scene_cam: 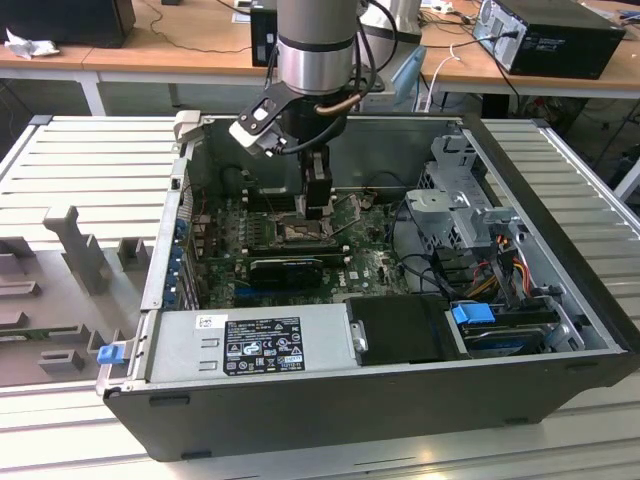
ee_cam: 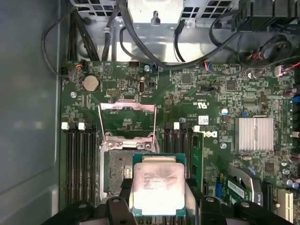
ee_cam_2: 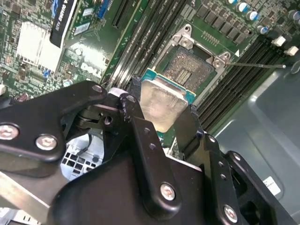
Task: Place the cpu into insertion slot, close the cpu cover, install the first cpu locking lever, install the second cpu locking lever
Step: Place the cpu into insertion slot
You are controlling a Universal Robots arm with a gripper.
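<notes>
The jaws grip the cpu [ee_cam: 157, 187] by its edges, holding it just above the insertion slot [ee_cam: 116, 176] but not squarely over it. Lowered skewed like that, I reckon it could bend the pins.

Your exterior view sits high beside the open computer case [scene_cam: 330, 420], looking down, far enough to hold the whole case and the arm [scene_cam: 315, 50]. Your two wrist views ride close above the green board [ee_cam: 197, 84], the first straight down, the second slanted; both share the insertion slot [ee_cam: 115, 168] [ee_cam_2: 190, 70] and the cpu [ee_cam: 157, 187] [ee_cam_2: 161, 105].
</notes>
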